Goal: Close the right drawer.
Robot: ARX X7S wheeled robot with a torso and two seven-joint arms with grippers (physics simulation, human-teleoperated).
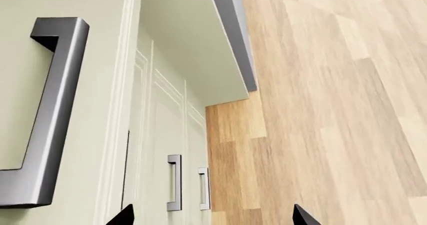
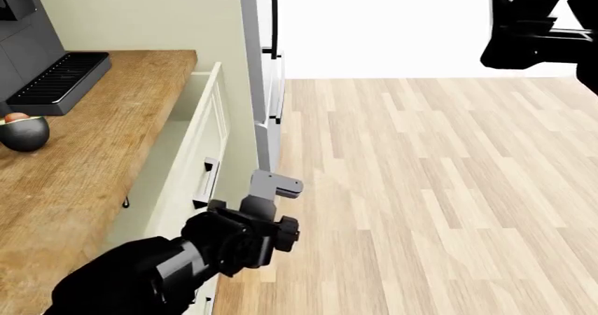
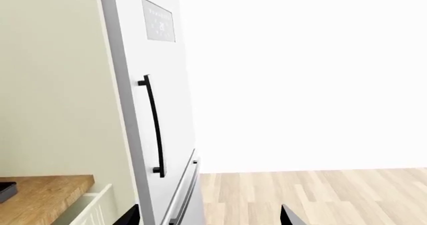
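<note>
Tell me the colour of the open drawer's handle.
Black to dark grey; the handle on the open drawer shows best in the left wrist view.

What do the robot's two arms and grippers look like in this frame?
Both are glossy black with blocky, angular housings. The left arm ends in a faceted black wrist carrying a grey metallic bracket-like piece. The right gripper is an all-black block at the head view's edge. In both wrist views only pointed black fingertips show. No cables or markings visible.
</note>
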